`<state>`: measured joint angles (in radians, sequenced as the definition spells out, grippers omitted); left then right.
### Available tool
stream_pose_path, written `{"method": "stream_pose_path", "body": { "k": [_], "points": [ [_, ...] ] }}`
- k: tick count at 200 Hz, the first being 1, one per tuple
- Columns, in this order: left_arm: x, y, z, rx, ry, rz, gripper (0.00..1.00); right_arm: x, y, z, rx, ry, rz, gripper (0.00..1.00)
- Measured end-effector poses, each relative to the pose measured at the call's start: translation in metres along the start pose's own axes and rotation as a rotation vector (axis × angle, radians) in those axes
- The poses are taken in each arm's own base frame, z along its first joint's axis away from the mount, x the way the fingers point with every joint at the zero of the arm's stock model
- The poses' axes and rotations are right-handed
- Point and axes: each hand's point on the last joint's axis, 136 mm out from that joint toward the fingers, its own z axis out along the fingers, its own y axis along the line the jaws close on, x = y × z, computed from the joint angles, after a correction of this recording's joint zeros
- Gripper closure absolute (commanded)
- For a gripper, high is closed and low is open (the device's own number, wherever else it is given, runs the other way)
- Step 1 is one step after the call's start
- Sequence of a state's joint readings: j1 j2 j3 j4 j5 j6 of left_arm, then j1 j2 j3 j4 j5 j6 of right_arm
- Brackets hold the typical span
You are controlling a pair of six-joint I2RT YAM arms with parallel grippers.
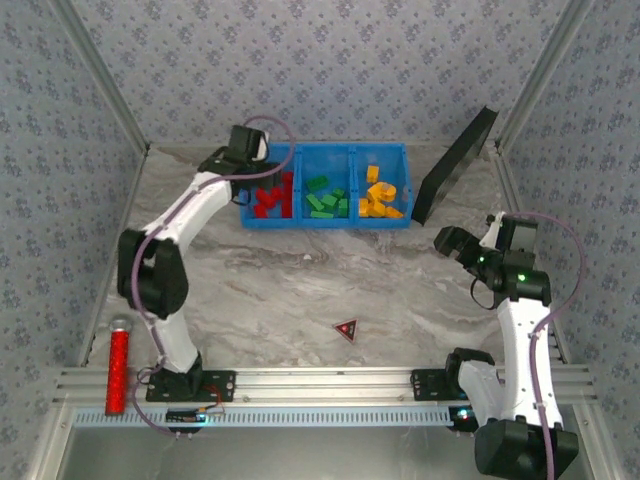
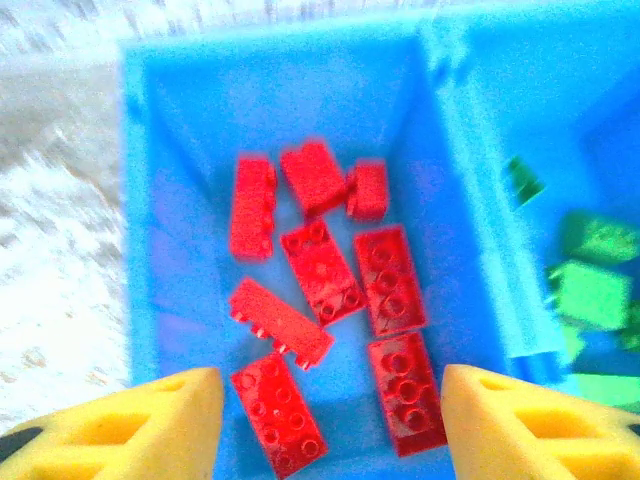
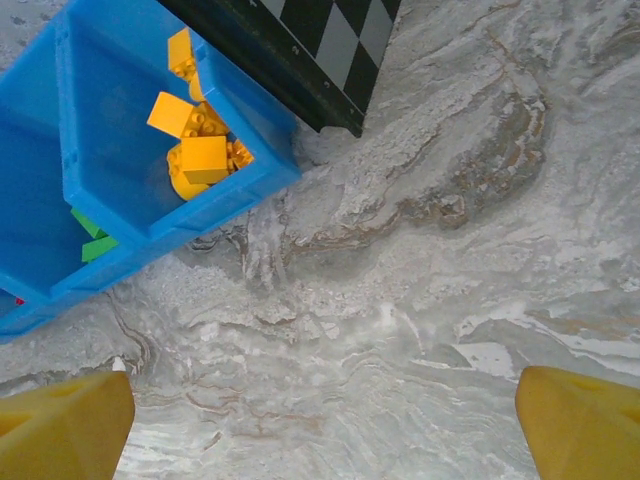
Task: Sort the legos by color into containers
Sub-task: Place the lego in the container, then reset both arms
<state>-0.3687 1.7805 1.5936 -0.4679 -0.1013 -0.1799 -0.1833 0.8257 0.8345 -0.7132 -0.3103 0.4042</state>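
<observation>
Your left end effector (image 2: 325, 425) hangs directly above the left compartment of the blue tray (image 1: 325, 147), fingers spread with nothing between them. The red bricks (image 2: 320, 270) lie loose on the compartment floor straight beneath it. Most of them have their long axes running roughly from the tray's near wall to its far wall, and one lies slantwise.

The green bricks (image 1: 325, 200) fill the tray's middle compartment. The yellow-orange bricks (image 3: 200, 150) are heaped in its right compartment, beside the black checkered board (image 1: 455, 165) that leans at the tray's right end.

Your right end effector (image 3: 325, 420) hovers over bare counter (image 3: 420, 280) off the tray's right front corner, fingers as wide as they go and gripping nothing.

No loose brick can be made out on the counter in front of the tray. A dark red triangle piece (image 1: 346, 329) sits well in front of the tray, and a red cylinder (image 1: 118, 365) lies far to its front left, but neither looks like a brick.

The sorting appears complete. If a brick does turn up, the left arm is better placed for the tray's left side and the right arm for its right.
</observation>
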Motion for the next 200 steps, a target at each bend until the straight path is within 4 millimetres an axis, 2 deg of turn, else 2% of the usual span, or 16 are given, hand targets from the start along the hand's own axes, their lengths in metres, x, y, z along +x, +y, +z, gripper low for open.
{"method": "stream_pose_path", "body": {
  "k": [18,38,52,61,84,93,109,122,140,153,168,185,200],
  "points": [
    [-0.027,0.000,-0.046,0.021,-0.122,-0.003,0.37,0.001,0.004,0.004,-0.009,0.011,-0.013,0.00],
    [-0.028,0.006,-0.086,0.026,-0.203,-0.003,0.35,0.003,0.008,0.009,-0.011,0.024,-0.048,0.00],
    [-0.012,0.016,-0.107,0.009,-0.235,0.006,0.29,0.003,0.012,0.014,-0.010,0.027,-0.095,0.00],
    [0.007,0.029,-0.115,-0.019,-0.243,0.005,0.23,0.003,0.013,0.018,-0.006,0.024,-0.127,0.00],
    [0.069,0.085,-0.127,-0.158,-0.260,-0.026,0.09,0.005,0.009,0.029,0.022,-0.033,-0.212,0.00],
    [0.096,0.108,-0.127,-0.222,-0.263,-0.060,0.01,0.008,0.002,0.033,0.041,-0.062,-0.230,0.00],
    [0.143,0.138,-0.119,-0.312,-0.268,-0.100,0.01,0.014,-0.014,0.038,0.082,-0.112,-0.236,0.00],
    [0.176,0.153,-0.107,-0.353,-0.269,-0.119,0.01,0.015,-0.022,0.040,0.105,-0.154,-0.237,0.00],
    [0.211,0.170,-0.088,-0.396,-0.244,-0.152,0.01,0.006,-0.026,0.041,0.126,-0.217,-0.239,0.00],
    [0.221,0.185,-0.074,-0.431,-0.215,-0.189,0.01,-0.004,-0.027,0.044,0.136,-0.259,-0.237,0.00],
    [0.221,0.199,-0.054,-0.459,-0.208,-0.218,0.01,-0.015,-0.028,0.050,0.130,-0.316,-0.235,0.00],
    [0.223,0.202,-0.034,-0.450,-0.175,-0.218,0.01,-0.016,-0.037,0.061,0.132,-0.365,-0.228,0.00],
    [0.211,0.202,-0.026,-0.442,-0.215,-0.212,0.01,-0.012,-0.047,0.071,0.144,-0.385,-0.227,0.00]
  ]
}}
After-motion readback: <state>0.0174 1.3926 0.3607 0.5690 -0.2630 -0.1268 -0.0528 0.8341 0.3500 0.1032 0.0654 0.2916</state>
